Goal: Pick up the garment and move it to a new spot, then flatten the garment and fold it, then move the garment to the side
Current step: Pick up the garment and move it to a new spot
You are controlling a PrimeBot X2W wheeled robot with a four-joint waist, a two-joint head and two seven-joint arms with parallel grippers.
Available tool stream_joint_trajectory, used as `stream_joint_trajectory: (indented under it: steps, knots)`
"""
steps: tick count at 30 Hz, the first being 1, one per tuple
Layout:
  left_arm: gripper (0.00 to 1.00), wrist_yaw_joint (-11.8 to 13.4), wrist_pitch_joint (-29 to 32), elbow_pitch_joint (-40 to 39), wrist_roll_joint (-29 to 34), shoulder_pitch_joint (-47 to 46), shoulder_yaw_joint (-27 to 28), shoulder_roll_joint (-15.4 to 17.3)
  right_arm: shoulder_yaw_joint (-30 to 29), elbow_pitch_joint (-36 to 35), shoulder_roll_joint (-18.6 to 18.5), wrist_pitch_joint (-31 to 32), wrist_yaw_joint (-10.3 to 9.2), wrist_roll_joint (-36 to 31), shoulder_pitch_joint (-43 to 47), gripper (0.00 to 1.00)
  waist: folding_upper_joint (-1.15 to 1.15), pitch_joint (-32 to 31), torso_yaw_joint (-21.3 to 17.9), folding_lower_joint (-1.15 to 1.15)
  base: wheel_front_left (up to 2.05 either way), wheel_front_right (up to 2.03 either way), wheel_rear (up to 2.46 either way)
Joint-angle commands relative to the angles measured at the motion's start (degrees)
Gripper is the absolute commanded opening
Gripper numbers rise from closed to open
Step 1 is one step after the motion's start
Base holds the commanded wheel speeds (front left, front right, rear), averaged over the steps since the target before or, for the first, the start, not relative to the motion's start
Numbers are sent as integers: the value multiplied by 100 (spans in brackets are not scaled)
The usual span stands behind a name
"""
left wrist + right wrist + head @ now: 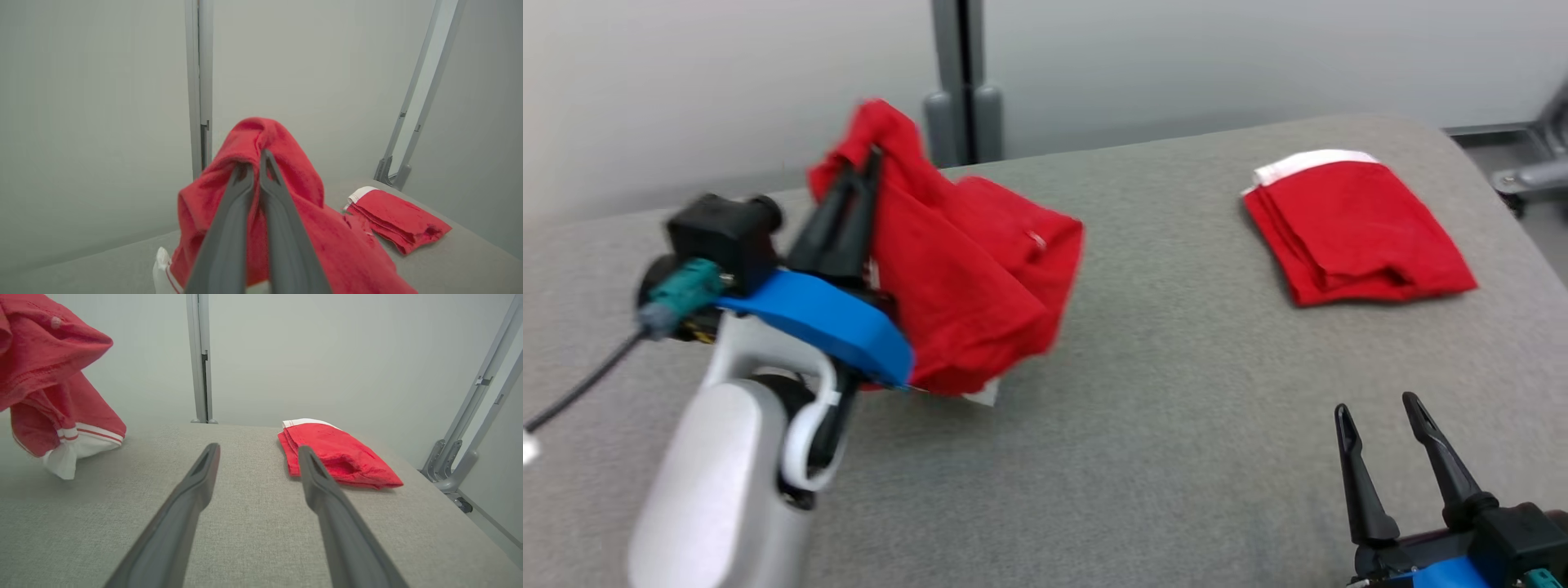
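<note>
A loose red garment (972,278) with white trim hangs from my left gripper (862,167), which is shut on its upper fold at the left of the grey table. Its lower end hangs above the table surface. In the left wrist view the garment (286,196) drapes over both closed fingers (229,228). The right wrist view has the garment (49,384) at its upper left, its white striped hem hanging just above the table. My right gripper (1380,412) stands open near the table's front right corner, nothing between its fingers (192,490).
A second red garment (1356,233), folded with a white edge showing, lies at the back right of the grey fabric-covered table (1160,392). A grey post (964,82) rises behind the table. Metal frame legs (461,465) stand past the right edge.
</note>
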Motion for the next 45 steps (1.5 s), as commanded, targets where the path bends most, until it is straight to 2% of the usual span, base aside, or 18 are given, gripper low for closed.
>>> stream_joint_trajectory:
  steps: [1,8,13,17,18,19,23,29,33,37,42,45]
  knots:
    - [0,7,14,26,32,80,-85,-79,-3,-28,27,-20,-2,20,21,100,1,-24,-137,1,0,0,0]
    - [0,-34,-137,846,100,76,-693,-553,76,-85,110,-20,-2,71,-194,100,1,510,-571,1,0,0,0]
    - [0,-18,-490,1763,327,-86,-1083,-697,154,-82,171,-20,-2,108,-333,100,1,856,-755,1,0,0,0]
    - [0,-58,-779,2317,173,-93,-1312,-804,151,-48,193,-20,-2,124,-339,100,1,949,-755,1,0,0,0]
    - [53,-62,-864,2404,120,-110,-1363,-820,154,-29,198,-20,-2,124,-331,100,1,944,-732,1,0,0,0]
    - [100,-73,-975,2455,79,-132,-1423,-828,159,-15,204,-20,-2,117,-319,100,1,920,-697,1,0,0,0]
    - [100,-52,-1420,2439,-124,-115,-1588,-856,209,40,206,-20,-1,93,-252,100,1,661,-488,1,0,0,0]
    - [100,341,-2061,2096,-147,283,-1570,-845,273,138,208,-20,-2,75,-34,100,1,-69,-1,1,0,0,0]
    - [100,711,-2229,1759,-102,829,-1376,-605,281,186,206,-20,-2,114,198,100,1,-574,311,1,0,0,0]
    - [100,966,-2345,1447,-189,1560,-1126,-344,247,166,207,-20,-2,172,426,100,1,-949,545,1,0,0,0]
    - [100,1151,-2443,1030,-170,2489,-829,-1,193,63,208,-20,-2,344,617,100,1,-1177,681,1,0,0,0]
    - [100,1217,-2470,780,-229,3090,-625,67,196,-16,209,-20,-1,559,757,100,1,-1303,740,1,0,0,0]
